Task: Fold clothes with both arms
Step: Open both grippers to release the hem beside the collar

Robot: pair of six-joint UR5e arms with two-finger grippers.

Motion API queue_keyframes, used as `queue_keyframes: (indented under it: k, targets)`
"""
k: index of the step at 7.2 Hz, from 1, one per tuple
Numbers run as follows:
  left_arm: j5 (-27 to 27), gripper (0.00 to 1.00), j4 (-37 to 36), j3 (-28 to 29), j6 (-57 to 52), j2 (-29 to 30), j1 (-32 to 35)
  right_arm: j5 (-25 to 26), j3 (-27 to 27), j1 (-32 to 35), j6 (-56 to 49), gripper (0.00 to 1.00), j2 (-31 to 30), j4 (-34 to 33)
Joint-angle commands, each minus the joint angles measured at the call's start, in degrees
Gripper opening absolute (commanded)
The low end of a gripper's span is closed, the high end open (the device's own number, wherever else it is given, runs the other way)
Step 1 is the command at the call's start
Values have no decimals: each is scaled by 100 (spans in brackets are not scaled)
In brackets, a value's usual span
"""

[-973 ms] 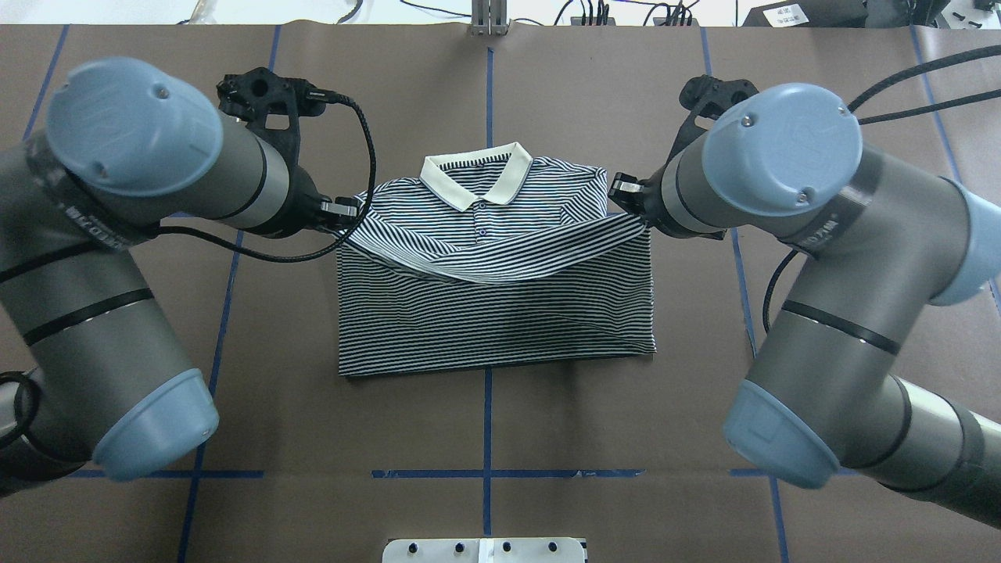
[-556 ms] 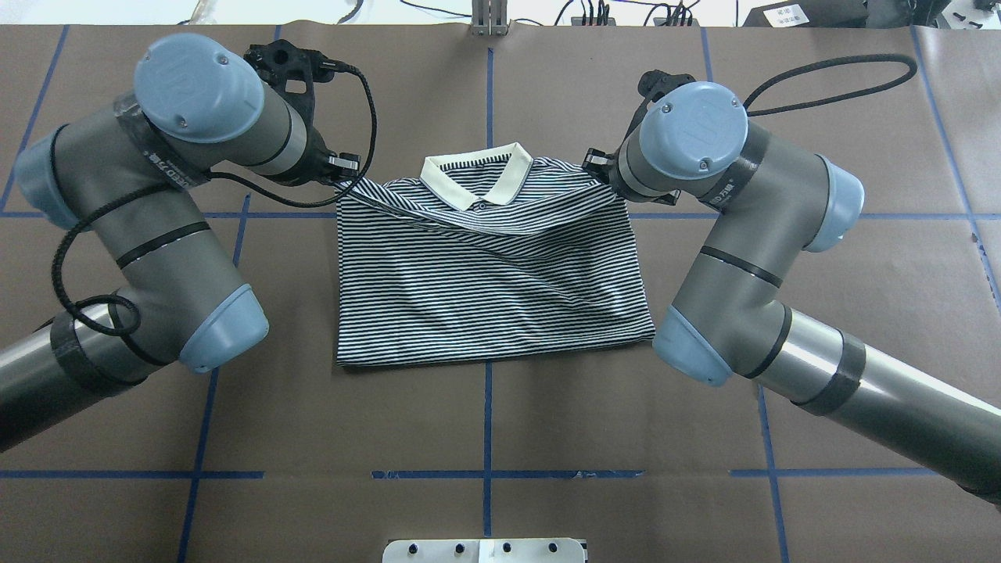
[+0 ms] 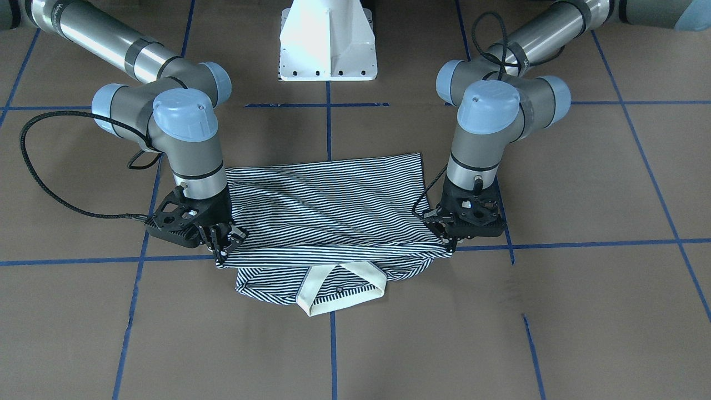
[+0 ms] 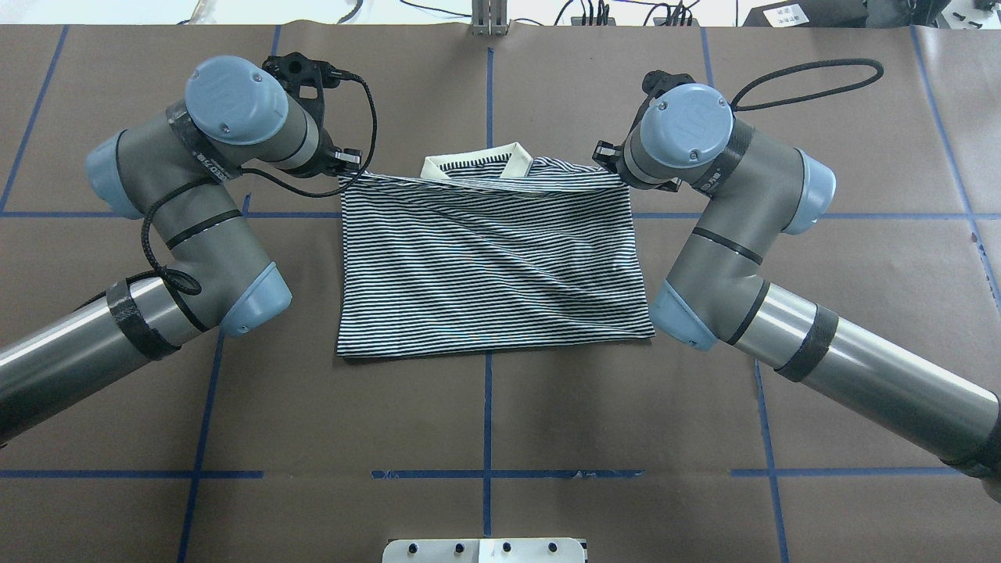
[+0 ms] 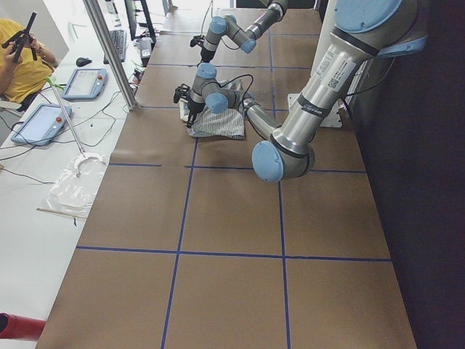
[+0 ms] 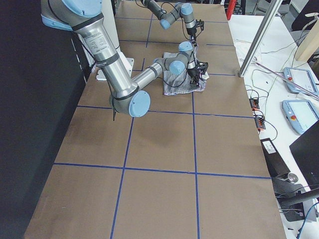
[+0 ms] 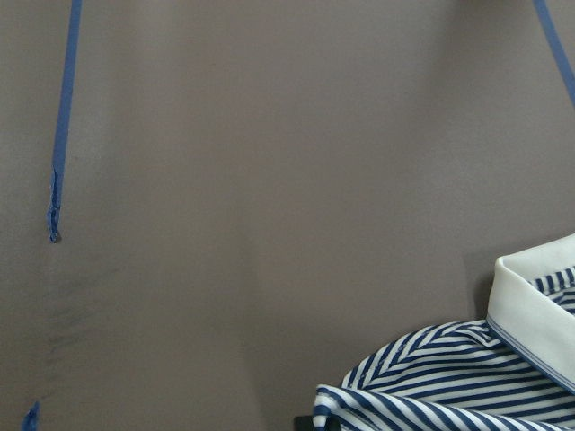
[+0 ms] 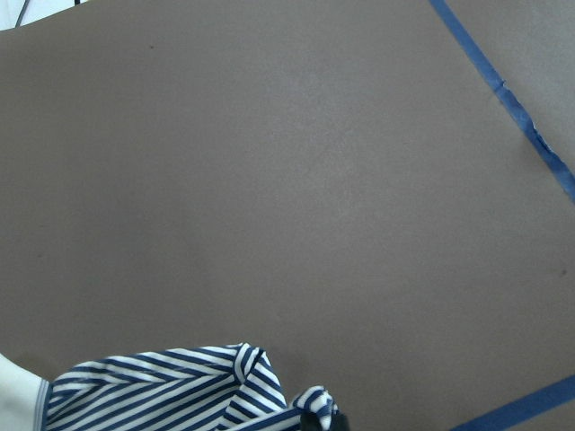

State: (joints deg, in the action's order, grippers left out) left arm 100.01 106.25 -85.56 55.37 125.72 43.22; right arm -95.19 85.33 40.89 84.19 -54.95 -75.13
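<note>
Shirt [image 4: 485, 266], a thin-striped rectangle, is pinched at corners by left end effector [image 3: 451, 244] and right end effector [image 3: 222, 251].

Nothing is reading clearly from where I'm standing. White lettering is wrapping round the left arm [image 4: 205, 163] and the right arm [image 4: 715, 182], too small to make out. A white label [image 4: 786, 13] beyond the table's far edge is blurring likewise.
</note>
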Motion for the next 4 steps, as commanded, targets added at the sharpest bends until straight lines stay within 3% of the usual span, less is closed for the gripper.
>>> queue_keyframes:
  k: [1, 2, 3, 4]
  targets:
    - [-7, 0, 45, 171, 0, 40, -16, 1, -87, 24, -43, 0, 2, 24]
    - [-7, 0, 45, 171, 0, 40, -33, -8, -122, 24, -43, 0, 10, 24]
    - [-7, 55, 62, 163, -26, 23, -33, 35, -253, -2, -43, 98, 45, 68]
    - [1, 100, 280, 93, -436, -38, -33, 97, -367, -2, -52, 100, 107, 286]
